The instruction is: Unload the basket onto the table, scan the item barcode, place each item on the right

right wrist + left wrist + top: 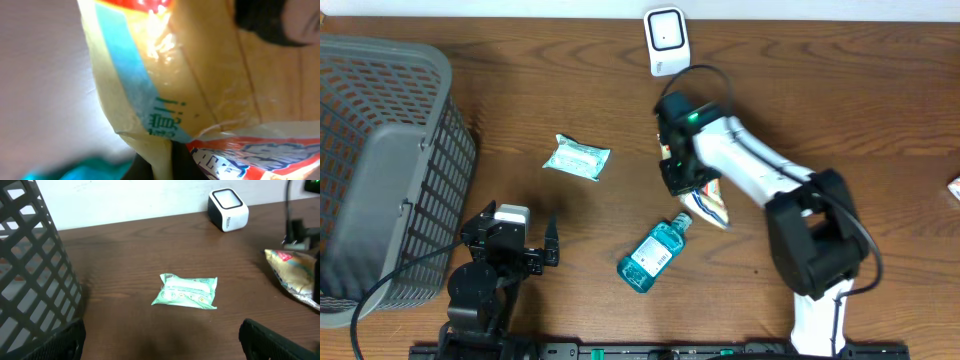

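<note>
A yellow and red snack packet [716,207] lies on the table's middle, and my right gripper [692,188] is shut on its edge. In the right wrist view the packet [200,75] fills the frame, its crimped edge pinched between the dark jaws of the right gripper [172,157]. No barcode shows on it. The white scanner [666,40] stands at the back edge, also in the left wrist view as the white scanner [228,210]. My left gripper [535,255] sits open near the front left; in its own view the left gripper [165,350] holds nothing.
A grey basket [380,170] fills the left side. A green wipes packet [577,158] lies left of centre, and a blue bottle [655,255] lies on its side just in front of the snack packet. A small white object [955,187] is at the right edge.
</note>
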Controlling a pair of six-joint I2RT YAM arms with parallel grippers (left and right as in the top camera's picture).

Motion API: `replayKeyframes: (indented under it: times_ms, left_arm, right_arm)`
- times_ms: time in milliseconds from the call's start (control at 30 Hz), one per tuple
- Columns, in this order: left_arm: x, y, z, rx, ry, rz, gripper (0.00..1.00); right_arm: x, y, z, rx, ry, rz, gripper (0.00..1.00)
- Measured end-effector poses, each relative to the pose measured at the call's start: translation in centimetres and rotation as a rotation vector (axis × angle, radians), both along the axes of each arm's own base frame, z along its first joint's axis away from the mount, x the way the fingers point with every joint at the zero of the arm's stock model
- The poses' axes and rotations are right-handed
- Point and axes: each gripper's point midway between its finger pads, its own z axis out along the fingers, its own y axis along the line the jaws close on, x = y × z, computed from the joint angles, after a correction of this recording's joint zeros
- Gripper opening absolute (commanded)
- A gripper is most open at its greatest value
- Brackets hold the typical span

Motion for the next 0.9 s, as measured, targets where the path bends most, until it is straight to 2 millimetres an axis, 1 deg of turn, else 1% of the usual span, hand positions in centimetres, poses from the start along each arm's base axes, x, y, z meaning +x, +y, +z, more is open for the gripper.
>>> replayKeyframes:
  times_ms: [100, 167, 233, 400, 500, 600, 667, 800, 900]
  left_arm:
    - [0.0, 0.0, 0.0, 0.000, 0.000, 0.000, 0.98]
    - [0.0, 0.0, 0.0, 0.000, 0.000, 0.000, 0.98]
    - [0.0, 0.0, 0.0, 0.000, 0.000, 0.000, 0.98]
    - [0.0, 0.0, 0.0, 0.000, 0.000, 0.000, 0.98]
    - [0.0, 0.0, 0.0, 0.000, 0.000, 0.000, 0.98]
    - [0.0, 0.0, 0.0, 0.000, 0.000, 0.000, 0.98]
    - [0.0, 0.0, 0.0, 0.000, 0.000, 0.000, 0.98]
    - [0.0, 0.0, 0.0, 0.000, 0.000, 0.000, 0.98]
    - [0.0, 0.0, 0.0, 0.000, 0.000, 0.000, 0.98]
  right_arm:
    - [-1.3, 1.6, 2.5, 0.235, 0.114, -0.008, 0.01]
    - [-2.0, 2.4, 4.5, 0.385, 0.175, -0.009, 0.01]
    - [-2.5, 3.0, 7.0, 0.560, 0.233, -0.008, 0.01]
    - [-2.2, 3.4, 10.9, 0.870, 0.283, -0.002, 0.01]
    - [-2.3, 4.0, 12.7, 1.048, 0.297, 0.007, 0.01]
    - [-2.5, 4.8, 13.9, 1.192, 0.310, 0.018, 0.01]
    - [-2.5, 5.0, 14.4, 1.242, 0.320, 0.014, 0.01]
    - [-1.7, 5.3, 15.2, 1.300, 0.335, -0.011, 0.01]
    - [-0.9, 5.3, 15.6, 1.301, 0.408, -0.098, 0.01]
